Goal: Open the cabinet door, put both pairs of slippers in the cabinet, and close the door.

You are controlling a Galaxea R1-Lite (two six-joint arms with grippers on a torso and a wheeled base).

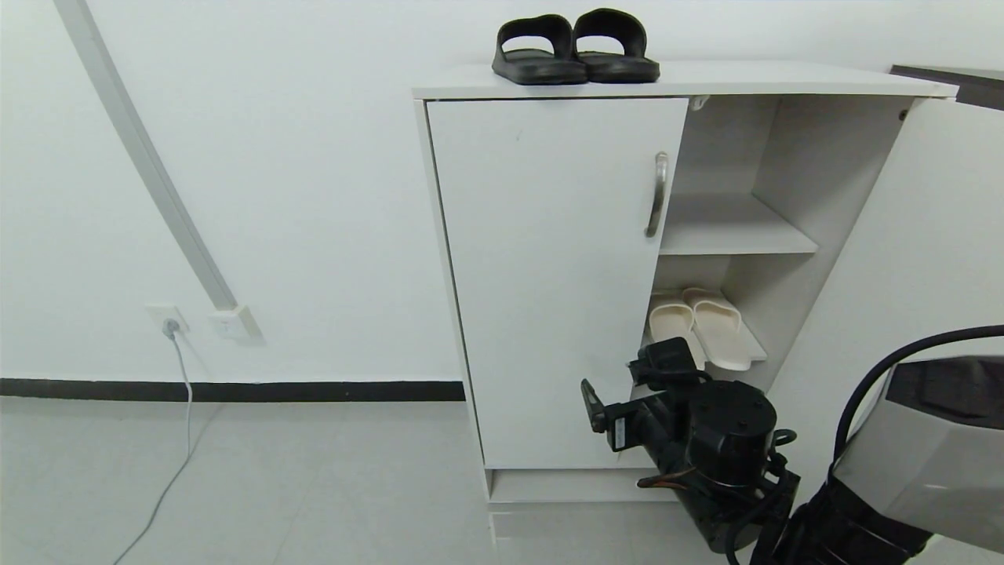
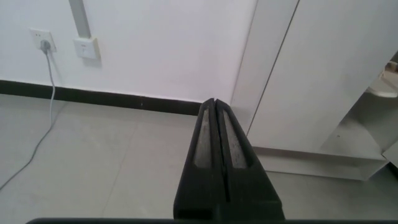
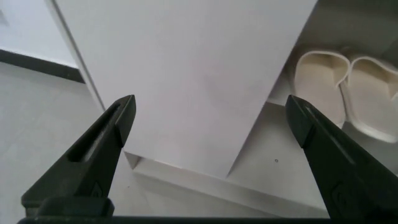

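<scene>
Cream slippers (image 1: 706, 323): side by side on the lower shelf (image 1: 754, 347) inside the cabinet (image 1: 753, 78), in the half that stands open. I judge this pair done.
Black slippers (image 1: 576, 51): together on top of the cabinet, above its left-hand door (image 1: 549, 275). This pair is not yet put away.
Doors: the cabinet's right-hand door (image 1: 925, 251) is swung wide. The left-hand door is shut, its handle (image 1: 657, 195) at the cabinet's middle.
Progress: about halfway, I reckon. The door is open and one pair is in. The black pair has yet to go inside, perhaps onto the upper shelf (image 1: 729, 227), and then the door must be shut.
Right pincer (image 3: 209, 106): jaws spread wide, gripping nothing, low in front of the cabinet by the bottom inner corner of the left-hand door. The cream pair lies just beyond it inside the cabinet, and the black pair sits well above it on the cabinet's top.
Left pincer (image 2: 214, 107): fingers pressed together, holding nothing, low over the floor (image 2: 93, 155) off the cabinet's left side. It is well apart from both pairs.
</scene>
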